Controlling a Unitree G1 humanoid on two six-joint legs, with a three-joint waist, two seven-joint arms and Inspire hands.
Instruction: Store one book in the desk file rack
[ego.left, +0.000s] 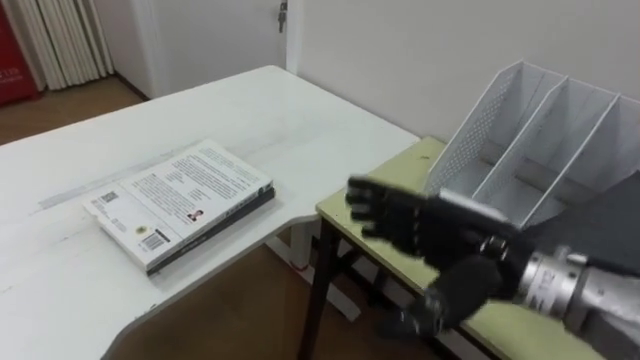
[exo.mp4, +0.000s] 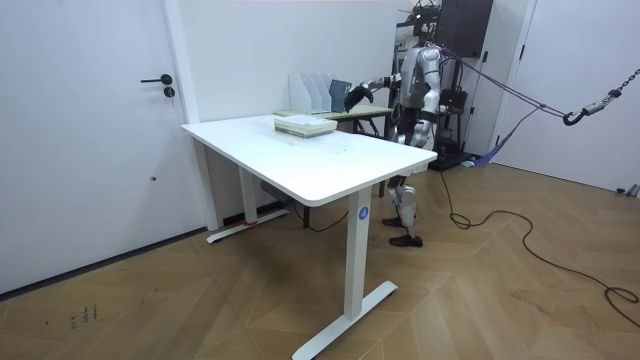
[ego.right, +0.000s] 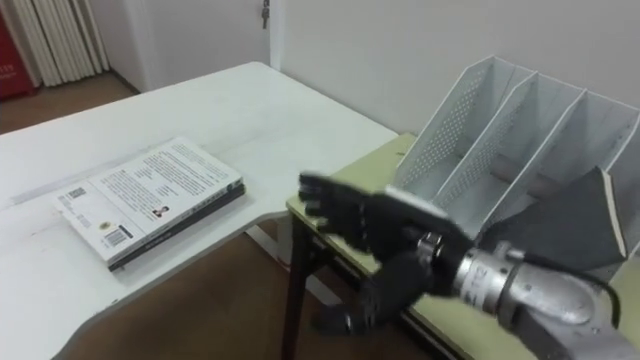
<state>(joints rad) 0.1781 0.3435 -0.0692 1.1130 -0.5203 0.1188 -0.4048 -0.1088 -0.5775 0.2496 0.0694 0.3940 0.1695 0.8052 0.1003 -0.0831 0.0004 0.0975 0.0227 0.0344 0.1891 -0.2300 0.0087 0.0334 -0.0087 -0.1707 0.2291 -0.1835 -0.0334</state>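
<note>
Past the desk (ego.left: 280, 130) edge, right robot hand (ego.left: 440, 235) hovers, apparently open.

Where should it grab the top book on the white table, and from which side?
On the top book, probably the near long edge, from the right: it lies flat on a lower book by the table edge, and the open right hand hovers on that side.

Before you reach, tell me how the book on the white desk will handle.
The book looks like a paperback, so it may flex if lifted by one edge. Lying flat on the desk, it should slide rather than tip when pushed.
</note>
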